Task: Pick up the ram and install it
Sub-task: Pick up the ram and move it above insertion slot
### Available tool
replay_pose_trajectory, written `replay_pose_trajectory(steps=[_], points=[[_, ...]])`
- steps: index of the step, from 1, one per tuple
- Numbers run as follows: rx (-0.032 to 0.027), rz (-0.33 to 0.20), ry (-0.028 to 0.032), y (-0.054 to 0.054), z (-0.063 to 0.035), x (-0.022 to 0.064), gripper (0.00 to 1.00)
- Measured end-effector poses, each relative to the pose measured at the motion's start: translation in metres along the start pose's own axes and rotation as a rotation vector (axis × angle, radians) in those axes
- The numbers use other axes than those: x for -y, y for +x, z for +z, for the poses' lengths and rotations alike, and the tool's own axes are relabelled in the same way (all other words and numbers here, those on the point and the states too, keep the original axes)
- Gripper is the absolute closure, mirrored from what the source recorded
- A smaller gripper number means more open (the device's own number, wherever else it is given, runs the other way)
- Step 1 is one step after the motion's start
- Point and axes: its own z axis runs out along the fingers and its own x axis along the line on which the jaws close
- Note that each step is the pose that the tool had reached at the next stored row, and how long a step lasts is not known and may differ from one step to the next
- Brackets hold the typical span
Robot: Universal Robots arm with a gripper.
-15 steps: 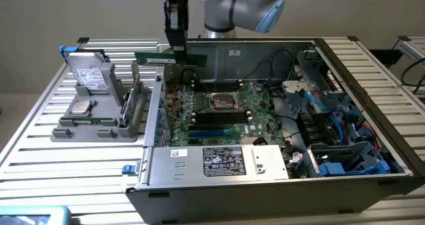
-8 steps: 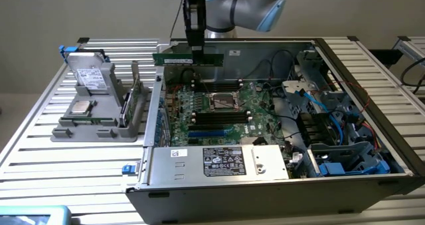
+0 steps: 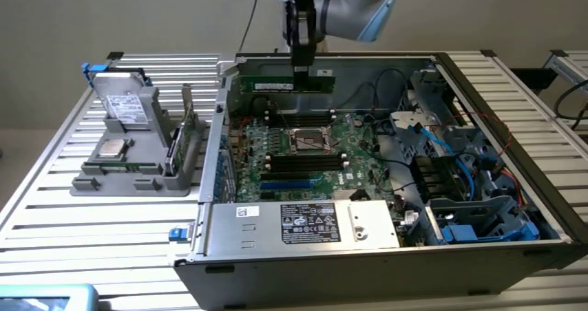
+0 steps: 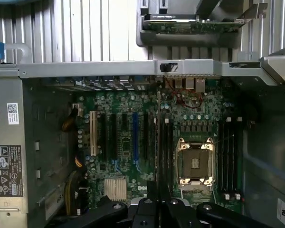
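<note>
My gripper (image 3: 310, 76) hangs over the open computer case, shut on the ram (image 3: 275, 85). The ram is a long dark-green stick with a white sticker, held level and lengthwise above the far end of the motherboard (image 3: 275, 146). In the wrist view the ram (image 4: 157, 152) shows edge-on as a thin dark line running out from the gripper (image 4: 157, 203). It lines up beside the black memory slots (image 4: 167, 142) next to the CPU socket (image 4: 194, 164). More black slots (image 3: 303, 161) lie on the near side of the socket (image 3: 310, 139).
The metal case wall (image 3: 213, 153) stands at the exterior view's left of the board. Beyond it, a grey holder (image 3: 129, 166) carries a drive and an upright green card (image 3: 186, 142). The power supply (image 3: 303, 225) sits in front; blue cables and drive bays (image 3: 459, 159) crowd the exterior view's right.
</note>
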Motion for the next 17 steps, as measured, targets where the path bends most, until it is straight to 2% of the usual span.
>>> replay_pose_trajectory(steps=[2,7,8,10,13,17], points=[[-0.0004,0.000,0.0042,-0.002,0.0017,0.0083,0.87],[-0.0023,0.001,0.0227,-0.012,0.0043,0.0245,0.87],[-0.0030,0.000,0.0244,-0.014,0.0051,0.0275,0.87],[-0.0054,0.000,0.0257,-0.018,0.0066,0.0311,0.87],[-0.0100,0.000,0.0258,-0.026,0.0092,0.0313,0.87],[-0.0117,0.000,0.0257,-0.030,0.0105,0.0313,0.87]])
